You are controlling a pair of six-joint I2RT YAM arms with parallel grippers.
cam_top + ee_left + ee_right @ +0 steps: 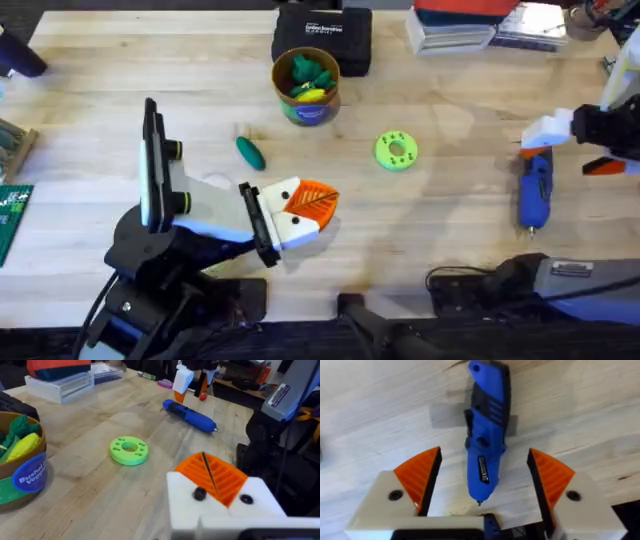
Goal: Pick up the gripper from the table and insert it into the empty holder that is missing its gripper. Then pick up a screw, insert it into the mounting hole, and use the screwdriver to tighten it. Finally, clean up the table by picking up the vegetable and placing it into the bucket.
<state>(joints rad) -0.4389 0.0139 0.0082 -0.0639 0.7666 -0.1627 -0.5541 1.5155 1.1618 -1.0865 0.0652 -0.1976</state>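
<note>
The step in hand looked like the screwdriver step. The right tool (pixel 482 492) hung just over the blue screwdriver (pixel 486 435), w/ its two orange pads wide apart, one on each side of the blue body. It gripped nothing yet. In the overhead view the screwdriver (pixel 535 190) lay flat on the worktop (pixel 440 230) at the right side, bit pointing toward the robot's base.

The left tool (pixel 212 477) had its orange pads pressed flat together, w/ only a thin dark line btwn them. I could not tell if anything small was caught there. It sat low, near the middle of the worktop.

The small green vegetable (pixel 249 152) lay on the wood, just beside the left arm and near the bucket (pixel 306 88), but not in it. So the clean-up was not done. The bucket held a yellow toy (pixel 312 95) and a frilly green toy (pixel 310 70). A flat green disc (pixel 396 150) w/ holes lay btwn the bucket and the screwdriver.

Next move, I think: the right tool should go down a bit, keep the blue body in the middle, then squeeze. The body is round and smooth, so it may roll or slip if the pads close off-centre.
</note>
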